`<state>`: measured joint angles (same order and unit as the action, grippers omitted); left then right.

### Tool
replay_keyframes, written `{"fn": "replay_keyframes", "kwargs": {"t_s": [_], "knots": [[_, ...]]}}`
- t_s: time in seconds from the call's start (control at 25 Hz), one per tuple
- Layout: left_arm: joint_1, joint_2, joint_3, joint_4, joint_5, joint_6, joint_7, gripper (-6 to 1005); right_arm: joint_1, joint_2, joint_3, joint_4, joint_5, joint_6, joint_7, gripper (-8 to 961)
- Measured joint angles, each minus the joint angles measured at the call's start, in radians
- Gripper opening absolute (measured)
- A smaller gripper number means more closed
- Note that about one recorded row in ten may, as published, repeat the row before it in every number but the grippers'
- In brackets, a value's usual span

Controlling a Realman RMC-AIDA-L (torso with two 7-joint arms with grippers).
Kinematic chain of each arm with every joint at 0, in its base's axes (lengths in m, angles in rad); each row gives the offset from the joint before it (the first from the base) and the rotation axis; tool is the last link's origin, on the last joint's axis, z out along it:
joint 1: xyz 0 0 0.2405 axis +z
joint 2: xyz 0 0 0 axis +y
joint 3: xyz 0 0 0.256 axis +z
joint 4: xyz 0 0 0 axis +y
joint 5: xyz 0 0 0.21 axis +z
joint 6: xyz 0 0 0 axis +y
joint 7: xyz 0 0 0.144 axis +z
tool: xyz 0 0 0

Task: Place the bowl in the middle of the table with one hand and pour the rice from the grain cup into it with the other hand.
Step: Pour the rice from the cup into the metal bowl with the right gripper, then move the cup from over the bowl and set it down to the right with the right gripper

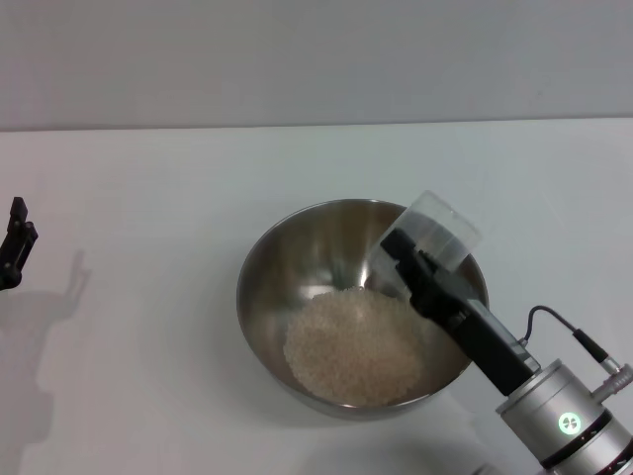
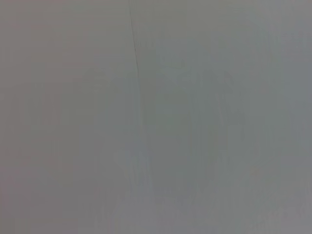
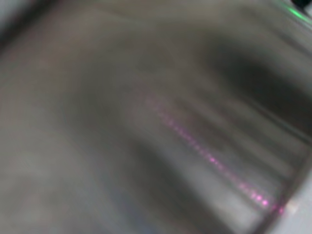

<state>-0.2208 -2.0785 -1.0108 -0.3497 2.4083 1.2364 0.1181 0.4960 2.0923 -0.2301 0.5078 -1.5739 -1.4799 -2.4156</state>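
Your main risk now is on the way out: the right end effector (image 1: 420, 259) is clamped on the grain cup (image 1: 442, 232), which is tipped over the far right part of the bowl (image 1: 267, 272), and the arm crosses the bowl's near right rim. If you pull back low or swing wide, the wrist or the cup could catch that rim and shove or tip the bowl, scattering the rice (image 1: 354, 346) onto the worktop (image 1: 148, 198). Any grains left clinging inside the cup could also drop outside the bowl if you level it only after clearing the rim; whether any remain is not clear from here.

The rice lies as a loose heap in the bottom of the bowl, toward the near side, and the cup looks emptied, so I judge the pour essentially done. The bowl sits roughly mid-worktop.

The right arm reaches in from the near right, angled up and away across the bowl. The left end effector (image 1: 15, 242) is parked at the far left edge, well apart from the bowl; you cannot tell its finger state.
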Motion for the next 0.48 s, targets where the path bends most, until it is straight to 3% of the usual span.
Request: {"fn": "replay_keyframes", "kwargs": {"t_s": [0.48], "knots": [[-0.001,0.0,0.0,0.0,0.0,0.0,0.0,834,-0.04,0.0,0.099,0.069,-0.066,-0.166,0.505,10]]}}
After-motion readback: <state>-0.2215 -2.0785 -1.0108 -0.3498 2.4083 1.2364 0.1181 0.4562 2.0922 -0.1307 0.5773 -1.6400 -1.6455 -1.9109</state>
